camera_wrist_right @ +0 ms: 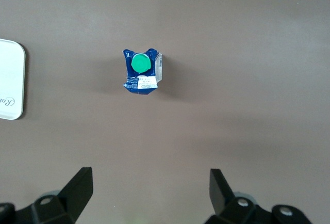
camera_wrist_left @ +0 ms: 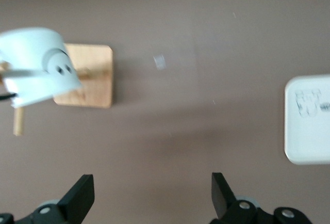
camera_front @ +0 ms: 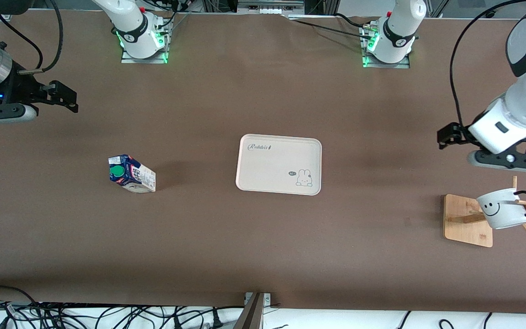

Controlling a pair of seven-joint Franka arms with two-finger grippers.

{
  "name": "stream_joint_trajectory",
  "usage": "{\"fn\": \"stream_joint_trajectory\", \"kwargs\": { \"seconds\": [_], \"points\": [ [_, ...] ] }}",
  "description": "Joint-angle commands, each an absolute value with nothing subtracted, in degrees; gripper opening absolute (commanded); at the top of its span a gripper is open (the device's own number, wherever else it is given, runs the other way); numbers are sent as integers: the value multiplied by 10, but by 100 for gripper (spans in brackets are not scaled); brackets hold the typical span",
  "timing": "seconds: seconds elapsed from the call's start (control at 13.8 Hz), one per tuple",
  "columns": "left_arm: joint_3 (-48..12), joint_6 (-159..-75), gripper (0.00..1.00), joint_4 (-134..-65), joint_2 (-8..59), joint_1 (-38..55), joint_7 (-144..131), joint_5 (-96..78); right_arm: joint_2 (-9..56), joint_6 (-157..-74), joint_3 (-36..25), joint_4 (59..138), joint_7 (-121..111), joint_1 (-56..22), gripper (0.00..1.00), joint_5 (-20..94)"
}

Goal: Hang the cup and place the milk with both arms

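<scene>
1. I see the cup hanging on the wooden rack; the left gripper hangs released above the tabletop.
2. The milk stands toward the right arm's end, the right gripper released over it: I'd descend straight, clamp its sides, then carry it to the tray.
3. One cup, one carton, one tray, one rack.

A high front camera faces both bases; each wrist camera looks straight down, sharing the tray edge.
</scene>
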State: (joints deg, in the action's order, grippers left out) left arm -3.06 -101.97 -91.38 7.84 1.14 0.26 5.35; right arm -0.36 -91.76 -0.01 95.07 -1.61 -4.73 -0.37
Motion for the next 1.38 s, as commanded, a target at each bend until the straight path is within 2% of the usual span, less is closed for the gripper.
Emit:
{"fn": "stream_joint_trajectory", "kwargs": {
  "seconds": [0.0, 0.07, 0.15, 0.65, 1.09, 1.31],
  "points": [
    [-22, -1072, 100, -1015, -13, 5, -1, 38, -6, -910, 4, 944, -14, -43, 100, 2],
    [-59, -1047, 100, -1015, -26, -16, -1, 36, -6, -910, 4, 944, -14, -43, 100, 3],
    [-68, -1029, 100, -1015, -39, -20, -1, 36, -6, -910, 4, 944, -14, -43, 100, 3],
    [-68, -1006, 100, -1001, -22, -51, 21, -8, -5, -907, 4, 944, -13, -43, 100, 4],
    [-71, -961, 100, -930, 19, -49, 21, -1, -5, -907, 4, 944, -13, -43, 100, 5],
    [-73, -945, 100, -921, 25, -47, 23, 1, -4, -908, 4, 944, -13, -43, 100, 4]
  ]
}}
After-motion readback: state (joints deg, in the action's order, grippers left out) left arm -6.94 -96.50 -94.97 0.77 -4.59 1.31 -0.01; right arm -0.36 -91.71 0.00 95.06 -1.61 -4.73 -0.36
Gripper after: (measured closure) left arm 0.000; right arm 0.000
